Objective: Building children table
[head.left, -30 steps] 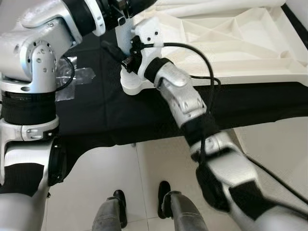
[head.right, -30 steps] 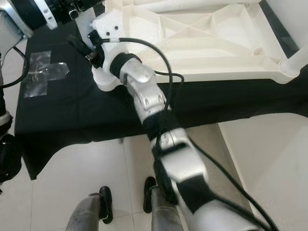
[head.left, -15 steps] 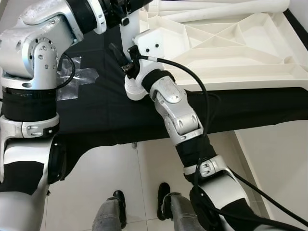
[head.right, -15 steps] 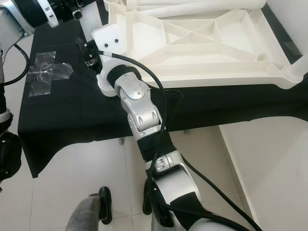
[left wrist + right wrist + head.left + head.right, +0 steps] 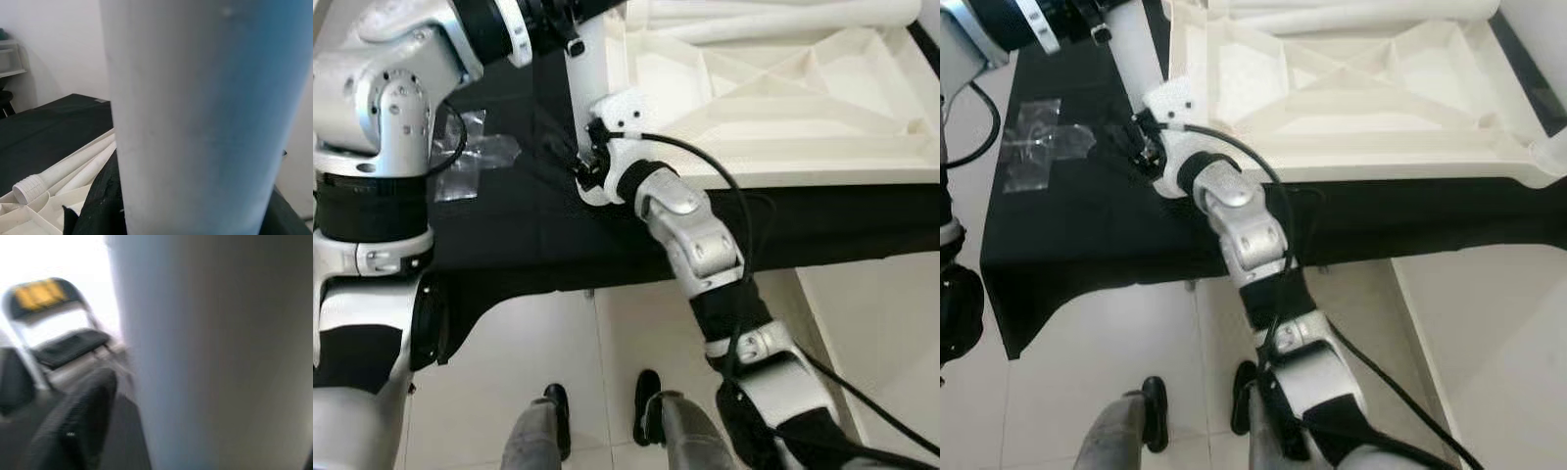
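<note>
Nearest are a person's legs and black shoes (image 5: 553, 406) on the pale tile floor (image 5: 509, 352). Just past them a black cloth (image 5: 519, 235) covers a low stand and hangs over its near edge.

The right arm reaches up from the bottom and bends across the cloth. The right gripper (image 5: 590, 164) is at the lower end of a white table leg (image 5: 590, 88). One black finger (image 5: 73, 431) lies right beside the leg, and the leg is very big and blurry in the right wrist view. I cannot tell if this gripper is clamped on the leg or just next to it.

The leg stands nearly upright, leaning a bit, at the near left corner of the white table top (image 5: 783, 108). The top lies upside down on the cloth, so its ribs face up. The leg's lower end is at that corner; I cannot tell if it is in yet.

On the cloth to the left lies a cross of clear tape.

Farther up, the left arm comes in from the top left. The left gripper (image 5: 563, 20) is clamped around the upper part of the leg. In the left wrist view the leg is pressed against a black finger (image 5: 100, 196).

At the far side of the top lie more white legs (image 5: 58, 169), one with a ribbed end. A folding chair (image 5: 54, 328) stands far off.
</note>
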You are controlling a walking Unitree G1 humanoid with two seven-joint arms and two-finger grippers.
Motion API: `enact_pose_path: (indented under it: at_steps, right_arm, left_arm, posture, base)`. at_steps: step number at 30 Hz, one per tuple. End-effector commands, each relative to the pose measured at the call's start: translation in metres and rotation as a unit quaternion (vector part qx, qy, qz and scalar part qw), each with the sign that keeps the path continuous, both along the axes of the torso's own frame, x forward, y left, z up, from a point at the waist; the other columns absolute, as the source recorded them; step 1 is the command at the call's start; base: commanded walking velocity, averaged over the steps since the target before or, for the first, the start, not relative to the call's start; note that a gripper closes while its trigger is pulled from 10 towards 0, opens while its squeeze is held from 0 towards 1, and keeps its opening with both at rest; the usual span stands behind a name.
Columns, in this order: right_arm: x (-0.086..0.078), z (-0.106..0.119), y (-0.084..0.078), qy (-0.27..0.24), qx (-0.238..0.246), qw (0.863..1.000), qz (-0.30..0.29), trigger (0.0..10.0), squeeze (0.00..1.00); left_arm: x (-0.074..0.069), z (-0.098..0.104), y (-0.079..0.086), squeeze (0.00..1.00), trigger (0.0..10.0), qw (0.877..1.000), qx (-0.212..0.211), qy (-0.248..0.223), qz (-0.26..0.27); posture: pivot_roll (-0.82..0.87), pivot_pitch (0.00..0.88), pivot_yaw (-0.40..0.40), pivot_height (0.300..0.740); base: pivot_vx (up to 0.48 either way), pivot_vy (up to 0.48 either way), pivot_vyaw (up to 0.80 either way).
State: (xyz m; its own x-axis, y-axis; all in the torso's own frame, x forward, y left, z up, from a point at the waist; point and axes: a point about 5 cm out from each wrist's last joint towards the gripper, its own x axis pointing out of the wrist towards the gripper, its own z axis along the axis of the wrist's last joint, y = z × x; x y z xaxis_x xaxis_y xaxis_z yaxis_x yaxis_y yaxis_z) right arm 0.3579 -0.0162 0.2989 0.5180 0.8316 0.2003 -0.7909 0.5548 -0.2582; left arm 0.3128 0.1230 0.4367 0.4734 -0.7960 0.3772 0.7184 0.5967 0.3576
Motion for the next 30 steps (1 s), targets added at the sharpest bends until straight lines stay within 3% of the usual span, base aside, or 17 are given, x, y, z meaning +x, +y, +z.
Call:
enact_pose_path:
  at_steps: [1,2,3,10,11,12,23,30]
  right_arm:
    - [-0.009,0.007,0.008,-0.03,-0.02,0.994,0.099,10.0,1.0]
    - [-0.01,0.012,0.005,-0.035,-0.033,0.989,0.139,10.0,0.83]
    - [-0.011,0.017,0.003,-0.043,-0.044,0.984,0.168,10.0,0.0]
    - [-0.007,0.025,0.009,-0.035,-0.088,0.966,0.242,10.0,0.0]
    - [-0.007,0.025,0.01,-0.034,-0.097,0.963,0.25,8.4,0.0]
    - [-0.006,0.025,0.014,-0.033,-0.107,0.961,0.254,0.0,0.0]
    - [-0.003,0.025,0.018,-0.042,-0.146,0.949,0.276,0.0,0.0]
    - [0.005,0.022,0.014,-0.041,-0.136,0.959,0.245,0.0,0.0]
  left_arm:
    - [-0.001,0.0,-0.003,0.0,0.0,1.0,0.004,-0.005,-0.01]
    - [-0.002,-0.001,-0.003,0.0,0.0,1.0,0.005,-0.005,-0.013]
    - [-0.002,-0.001,-0.004,0.0,0.0,1.0,0.006,-0.005,-0.015]
    - [-0.003,-0.006,-0.009,0.0,0.0,0.999,0.02,0.004,-0.034]
    - [-0.004,-0.007,-0.01,0.0,0.0,0.999,0.022,0.006,-0.037]
    - [-0.004,-0.008,-0.012,0.0,0.0,0.999,0.026,0.007,-0.042]
    - [-0.003,-0.007,-0.017,0.0,0.0,0.998,0.035,0.004,-0.05]
    - [-0.001,-0.009,-0.018,0.0,0.0,0.998,0.038,0.005,-0.05]
  posture:
    - [0.12,0.339,-0.055,0.74]
    - [0.12,0.34,-0.053,0.74]
    - [0.12,0.34,-0.053,0.74]
    - [0.12,0.35,-0.046,0.74]
    - [0.13,0.35,-0.046,0.74]
    - [0.13,0.351,-0.044,0.74]
    - [0.12,0.351,-0.039,0.74]
    - [0.12,0.347,-0.034,0.74]
  base:
    - [0.0,0.0,0.0]
    - [0.0,0.0,0.0]
    - [0.0,0.0,0.0]
    - [0.0,0.0,0.0]
    - [0.0,0.0,0.0]
    - [0.0,0.0,0.0]
    - [0.0,0.0,0.0]
    - [0.0,0.0,0.0]
